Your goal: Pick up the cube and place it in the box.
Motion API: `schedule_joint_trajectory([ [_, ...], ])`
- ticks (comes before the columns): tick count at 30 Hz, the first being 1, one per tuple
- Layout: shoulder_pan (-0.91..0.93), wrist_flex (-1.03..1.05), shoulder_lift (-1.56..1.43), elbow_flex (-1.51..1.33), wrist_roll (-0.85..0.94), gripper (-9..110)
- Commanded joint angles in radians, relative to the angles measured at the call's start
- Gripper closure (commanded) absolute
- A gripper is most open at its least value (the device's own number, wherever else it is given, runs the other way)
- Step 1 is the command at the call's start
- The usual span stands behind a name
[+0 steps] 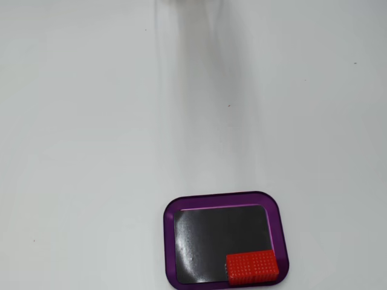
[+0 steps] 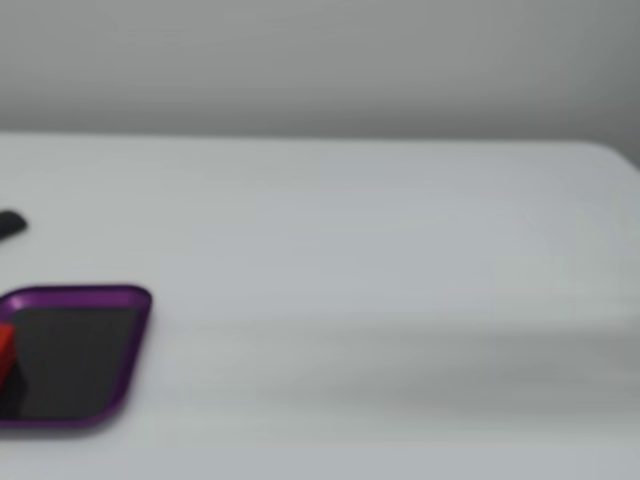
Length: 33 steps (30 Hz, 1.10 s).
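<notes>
The shallow rounded-rectangle tray with a glossy purple rim (image 1: 169, 241) and a flat, shiny black bottom lies on the white table (image 1: 84, 133), near the lower edge of a fixed view that looks down from above. The small bright red block with a fine bumpy grid texture (image 1: 252, 267) lies inside this tray, flat on the black bottom. It sits in the lower right corner of the tray as this view shows it, and it touches or slightly overlaps the purple rim on the right side and at the bottom. The long axis of the block runs left to right in this view, almost parallel to the lower edge of the tray, with the right end a little higher than the left end. Its wide textured face points up, toward the camera.

In the other fixed view, which looks from the side and is blurred, the same tray (image 2: 120, 296) is at the left edge, and only a small red piece of the block (image 2: 5, 345) is visible at the border of the picture. Behind the tray, a small dark object (image 2: 10, 224) lies on the table; I cannot tell what it is.

Only a small, blurred part of the arm appears, at the top edge of the view from above, so I cannot say if the fingers are released or clenched.
</notes>
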<state>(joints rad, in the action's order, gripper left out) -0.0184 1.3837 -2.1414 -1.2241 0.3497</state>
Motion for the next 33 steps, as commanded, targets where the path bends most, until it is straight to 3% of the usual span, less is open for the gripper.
schedule_joint_trajectory([
  [1,0.008,0.009,-0.164,-0.114,-0.035,89],
  [7,0.008,0.005,-0.428,-0.469,-0.133,89],
  [17,0.011,-0.112,-0.857,-1.201,-0.133,89],
  [24,0.127,-0.307,-1.086,-1.463,-0.137,89],
  [33,0.147,-0.370,-1.315,-1.927,-0.167,89],
])
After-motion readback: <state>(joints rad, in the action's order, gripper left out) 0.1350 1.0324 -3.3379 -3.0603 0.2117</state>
